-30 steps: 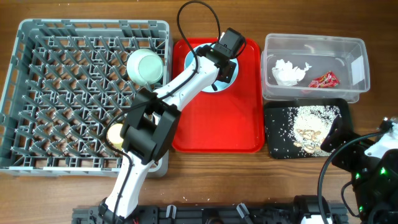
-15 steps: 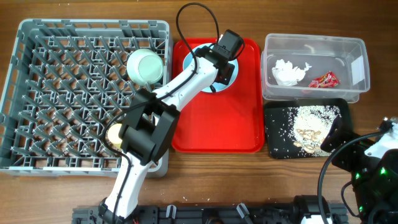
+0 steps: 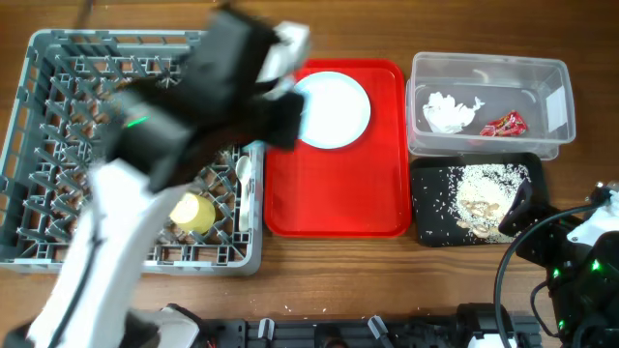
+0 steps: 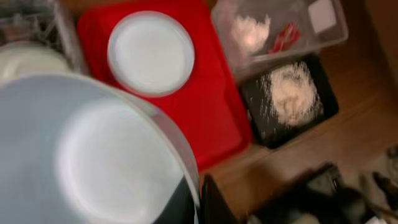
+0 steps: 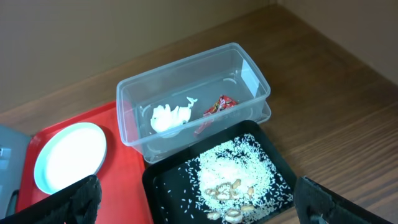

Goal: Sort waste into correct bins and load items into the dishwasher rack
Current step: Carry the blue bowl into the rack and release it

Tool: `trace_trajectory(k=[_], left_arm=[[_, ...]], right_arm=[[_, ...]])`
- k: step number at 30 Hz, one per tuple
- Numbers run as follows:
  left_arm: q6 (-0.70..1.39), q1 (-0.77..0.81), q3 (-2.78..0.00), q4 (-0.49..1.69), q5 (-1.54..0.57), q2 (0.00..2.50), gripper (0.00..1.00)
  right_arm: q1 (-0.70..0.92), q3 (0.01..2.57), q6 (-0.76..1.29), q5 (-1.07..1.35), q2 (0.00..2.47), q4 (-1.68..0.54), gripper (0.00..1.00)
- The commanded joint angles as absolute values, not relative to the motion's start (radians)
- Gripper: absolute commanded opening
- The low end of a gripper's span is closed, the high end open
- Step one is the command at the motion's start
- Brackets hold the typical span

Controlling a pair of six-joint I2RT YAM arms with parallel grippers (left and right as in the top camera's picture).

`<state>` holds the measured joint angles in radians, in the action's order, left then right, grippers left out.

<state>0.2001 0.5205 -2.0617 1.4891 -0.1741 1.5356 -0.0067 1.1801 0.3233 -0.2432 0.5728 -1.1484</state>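
Tub [image 3: 484,60] holding one napkin [image 3: 450,111] and one wrapper [image 3: 503,124], two plates [image 3: 332,109], right hand [image 5: 198,191] spread empty, left hand [image 4: 198,202] unclear

A big red tray [image 3: 334,193] sits near the middle, a bit toward 12 o'clock, on a brown wooden table [image 3: 329,275].

The desk [image 3: 319,271] is grained wood with a soft sheen. The red tray [image 3: 334,193] is smooth, glossy plastic, and the light blue plate [image 3: 334,109] is smooth too. The tub [image 3: 488,60] is clear plastic. The napkin [image 3: 450,111] is crumpled paper and the red wrapper [image 3: 503,124] is crinkled. The dishwasher rack [image 3: 19,145] is matt grey plastic.
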Motion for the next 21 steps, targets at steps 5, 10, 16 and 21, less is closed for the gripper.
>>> trace_trajectory(k=[5, 10, 16, 21], left_arm=[[-0.134, 0.129, -1.997, 1.684, -0.916, 1.537, 0.04], [-0.240, 0.025, -1.808, 1.685, -1.006, 1.537, 0.04], [-0.312, -0.025, -1.586, 1.685, -1.001, 1.536, 0.04], [-0.376, -0.075, -1.483, 1.685, -0.950, 1.526, 0.04]], right_arm=[[-0.005, 1.178, 0.317, -0.238, 0.570, -1.147, 1.00], [-0.005, 1.178, 0.317, -0.238, 0.570, -1.146, 1.00], [-0.005, 1.178, 0.317, -0.238, 0.570, -1.146, 1.00], [-0.005, 1.178, 0.317, -0.238, 0.570, -1.146, 1.00]])
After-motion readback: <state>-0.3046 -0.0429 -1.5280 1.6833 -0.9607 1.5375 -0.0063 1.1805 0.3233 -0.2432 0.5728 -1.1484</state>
